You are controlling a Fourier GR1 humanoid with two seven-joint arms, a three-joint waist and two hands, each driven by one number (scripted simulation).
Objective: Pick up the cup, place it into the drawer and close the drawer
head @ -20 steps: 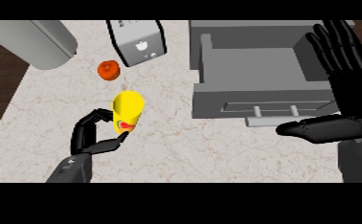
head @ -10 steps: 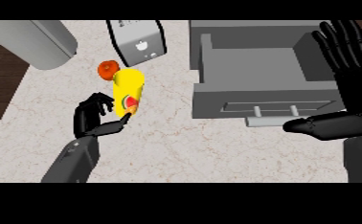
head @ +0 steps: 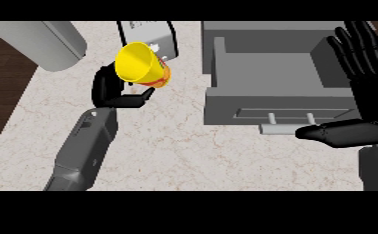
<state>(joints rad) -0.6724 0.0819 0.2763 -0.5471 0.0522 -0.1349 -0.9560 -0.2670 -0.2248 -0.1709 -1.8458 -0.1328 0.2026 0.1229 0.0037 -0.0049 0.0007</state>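
A yellow cup [head: 142,67] with a red-orange patch near its base is lifted off the counter, its mouth tilted toward me. My left hand [head: 112,89] is curled round it from below and the left. The grey drawer [head: 275,80] stands open at the right, its inside bare, with a bar handle [head: 289,117] on its front. My right hand [head: 357,63] is open at the right edge, fingers up over the drawer's right wall, thumb [head: 332,132] stretched out below the handle.
A white toaster-like box [head: 155,37] stands behind the cup. A grey cylinder [head: 46,42] lies at the back left. The counter's left edge [head: 16,103] meets dark wood floor.
My left hand has raised the cup and carried it up and to the right, tipping its mouth toward me. The small orange thing behind it is now hidden. The right hand has barely moved.
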